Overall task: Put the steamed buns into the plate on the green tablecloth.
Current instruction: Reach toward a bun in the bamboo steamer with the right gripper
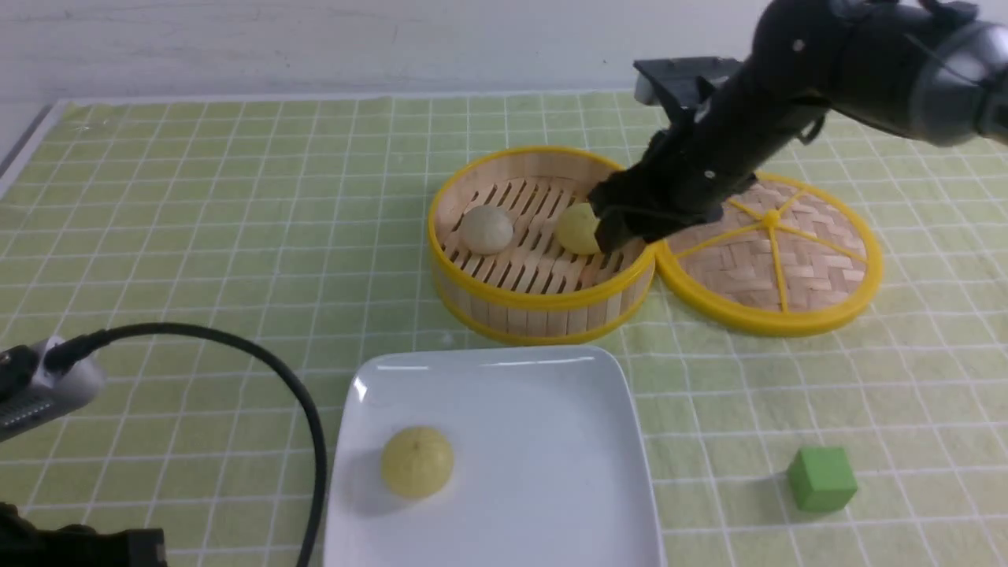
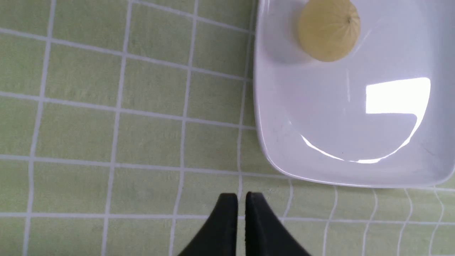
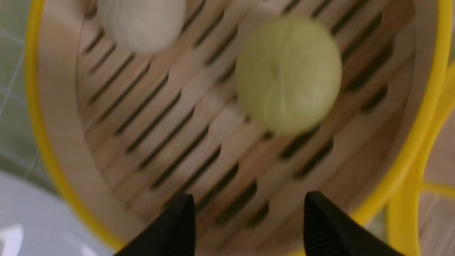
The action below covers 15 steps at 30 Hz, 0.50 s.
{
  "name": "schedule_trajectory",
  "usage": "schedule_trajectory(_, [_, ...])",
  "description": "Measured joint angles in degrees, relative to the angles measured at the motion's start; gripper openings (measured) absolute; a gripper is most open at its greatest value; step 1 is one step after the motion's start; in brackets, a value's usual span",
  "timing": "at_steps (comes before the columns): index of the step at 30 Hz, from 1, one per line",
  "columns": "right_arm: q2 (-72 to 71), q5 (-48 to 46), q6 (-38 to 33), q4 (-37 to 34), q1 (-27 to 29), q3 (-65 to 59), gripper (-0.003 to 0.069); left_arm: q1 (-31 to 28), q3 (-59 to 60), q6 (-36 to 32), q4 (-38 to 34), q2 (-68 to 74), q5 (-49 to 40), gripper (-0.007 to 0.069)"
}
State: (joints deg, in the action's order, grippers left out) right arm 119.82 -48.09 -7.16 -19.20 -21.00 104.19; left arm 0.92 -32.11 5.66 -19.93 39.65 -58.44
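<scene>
One pale yellow steamed bun (image 1: 416, 461) lies in the white square plate (image 1: 551, 409) on the green tablecloth (image 1: 197, 236); it also shows in the left wrist view (image 2: 328, 30). A second yellow bun (image 1: 577, 228) and an off-white bun (image 1: 486, 229) sit in the bamboo steamer (image 1: 504, 303). My right gripper (image 1: 613, 228) is open and empty, hovering just above the yellow bun (image 3: 288, 73) at the steamer's right side. The off-white bun shows in the right wrist view (image 3: 142, 21). My left gripper (image 2: 241, 199) is shut and empty over the cloth beside the plate (image 2: 270, 149).
The round woven lid (image 1: 776, 256) with yellow spokes lies flat, touching the steamer's right side. A green cube (image 1: 821, 478) sits at the front right. A black cable (image 1: 260, 370) arcs over the cloth at the front left, near the plate's left edge.
</scene>
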Motion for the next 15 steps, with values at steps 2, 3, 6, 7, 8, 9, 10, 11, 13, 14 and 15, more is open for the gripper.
schedule_trajectory(2, [2.58, 1.47, 0.05, 0.40, 0.00, 2.74, 0.0419, 0.00, 0.05, 0.00, 0.22, 0.00, 0.06, 0.0073])
schedule_trajectory(3, [4.84, 2.87, 0.05, 0.81, 0.00, 5.59, 0.0421, 0.00, 0.05, 0.04, 0.35, 0.00, 0.06, 0.0075])
schedule_trajectory(6, [8.67, 4.19, 0.18, 1.37, 0.00, 9.40, 0.0422, 0.00, 0.05, 0.04, 0.45, 0.00, 0.12, 0.0085])
schedule_trajectory(7, [9.58, 4.43, 0.18, 1.37, 0.00, 9.76, 0.0422, 0.00, 0.05, 0.04, 0.52, 0.00, 0.35, 0.0088])
schedule_trajectory(8, [9.93, 4.57, 0.18, 1.37, 0.00, 9.83, 0.0421, 0.00, 0.05, 0.04, 0.52, 0.00, 0.41, 0.0088])
schedule_trajectory(9, [10.50, 4.70, 0.18, 1.37, 0.00, 9.90, 0.0418, 0.00, 0.05, 0.04, 0.58, 0.00, 0.73, 0.0090])
schedule_trajectory(10, [11.75, 5.13, 0.18, 1.37, 0.00, 9.89, 0.0404, 0.00, 0.05, 0.06, 0.58, 0.00, 1.31, 0.0091])
schedule_trajectory(11, [12.85, 5.78, 0.18, 1.37, 0.00, 9.89, 0.0374, 0.00, 0.05, 0.06, 0.58, 0.00, 1.84, 0.0094])
schedule_trajectory(13, [13.37, 6.23, 0.18, 1.31, 0.00, 10.16, 0.0301, 0.00, 0.05, 0.06, 0.75, 0.00, 2.67, 0.0098])
schedule_trajectory(14, [13.37, 5.93, 0.18, 1.31, 0.00, 10.38, 0.0256, 0.00, 0.05, 0.06, 0.79, 0.00, 3.07, 0.0101])
schedule_trajectory(15, [13.06, 5.38, 0.18, 1.31, 0.00, 10.47, 0.0206, 0.00, 0.05, 0.11, 0.79, 0.00, 3.35, 0.0101])
